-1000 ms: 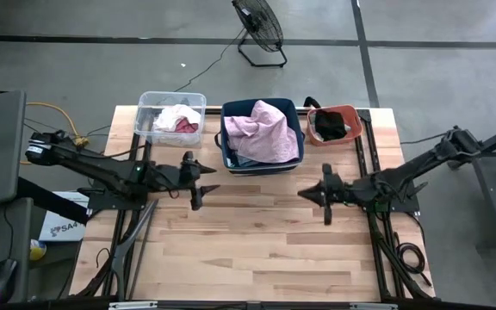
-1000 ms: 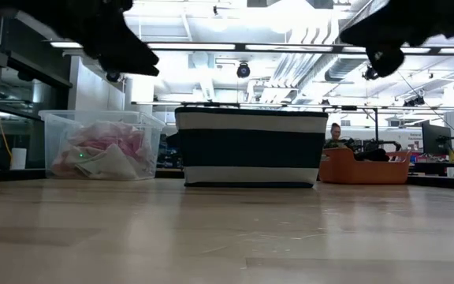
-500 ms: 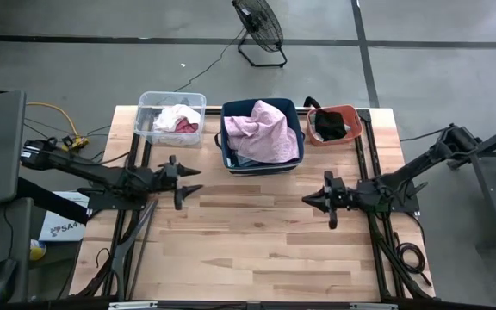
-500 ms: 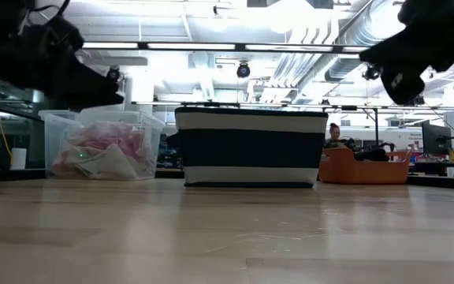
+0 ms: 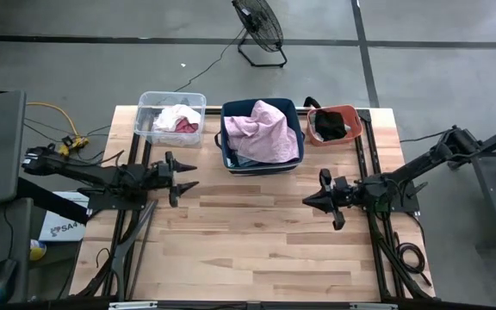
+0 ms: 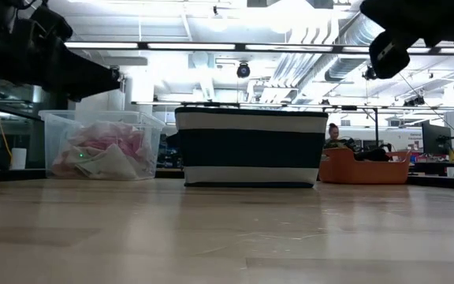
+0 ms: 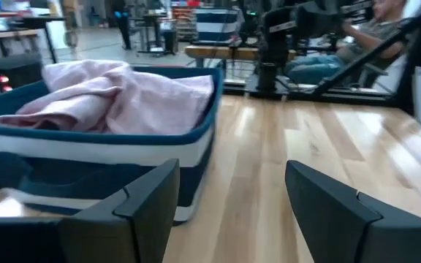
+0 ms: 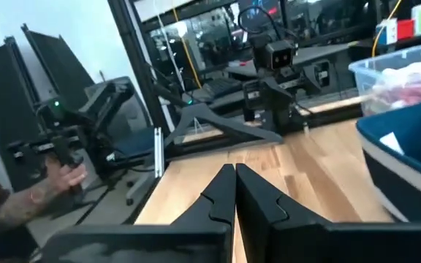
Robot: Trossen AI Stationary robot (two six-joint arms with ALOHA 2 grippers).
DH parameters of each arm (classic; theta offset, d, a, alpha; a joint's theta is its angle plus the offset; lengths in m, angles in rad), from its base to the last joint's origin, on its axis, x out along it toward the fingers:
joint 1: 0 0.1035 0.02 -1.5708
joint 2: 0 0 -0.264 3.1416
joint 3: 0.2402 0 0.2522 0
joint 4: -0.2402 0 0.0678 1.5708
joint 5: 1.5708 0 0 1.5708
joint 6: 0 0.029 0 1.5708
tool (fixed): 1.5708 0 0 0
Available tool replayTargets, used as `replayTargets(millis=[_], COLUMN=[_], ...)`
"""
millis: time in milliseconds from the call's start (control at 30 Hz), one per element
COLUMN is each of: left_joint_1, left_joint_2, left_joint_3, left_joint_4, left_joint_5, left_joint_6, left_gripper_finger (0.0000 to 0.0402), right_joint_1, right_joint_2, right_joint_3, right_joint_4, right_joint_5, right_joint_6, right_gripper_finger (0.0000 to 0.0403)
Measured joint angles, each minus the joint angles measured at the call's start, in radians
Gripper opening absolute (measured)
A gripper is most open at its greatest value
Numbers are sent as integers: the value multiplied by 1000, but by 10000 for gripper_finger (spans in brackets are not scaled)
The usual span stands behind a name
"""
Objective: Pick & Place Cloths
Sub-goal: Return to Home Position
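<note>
A: Three bins, far edge of the tabletop (image 5: 257,250). Cloths?
B: One light pink cloth (image 5: 265,129) in the navy bin (image 6: 251,150), pink-and-white cloths (image 5: 177,120) in the clear bin (image 5: 147,103), black cloths (image 5: 329,127) in the coral bin (image 5: 352,112). The left end effector (image 5: 195,176) is spread apart and the right end effector (image 5: 307,201) pinched closed, both above bare wood.

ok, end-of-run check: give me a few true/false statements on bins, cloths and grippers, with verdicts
The light pink cloth lies in the navy bin. True.
The left gripper is shut. False: its fingers stand apart, holding nothing.
The coral bin holds a black cloth. True.
The right gripper holds a sock. False: it is shut on nothing, over the bare table.
The clear bin is empty. False: white and pink cloths lie in it.
</note>
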Motion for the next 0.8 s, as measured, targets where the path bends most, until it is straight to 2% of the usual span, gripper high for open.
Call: replayTargets(millis=[200, 333, 600, 800], left_joint_1=[97, 134, 140, 138], left_joint_2=[0, 0, 0, 1], left_joint_3=[-2, -2, -3, -3], left_joint_4=[5, 4, -2, -36], left_joint_5=[109, 173, 155, 153], left_joint_6=[-7, -8, -1, -7], left_gripper_finger=[243, 243, 243, 243], right_joint_1=[-2, -1, -1, -6], right_joint_2=[20, -46, -216, -320], right_joint_3=[-8, -68, -171, -171], right_joint_4=[32, 43, 27, -149], right_joint_5=[25, 25, 54, 60], right_joint_6=[-10, 13, -3, 9], right_gripper_finger=[3, 3, 3, 3])
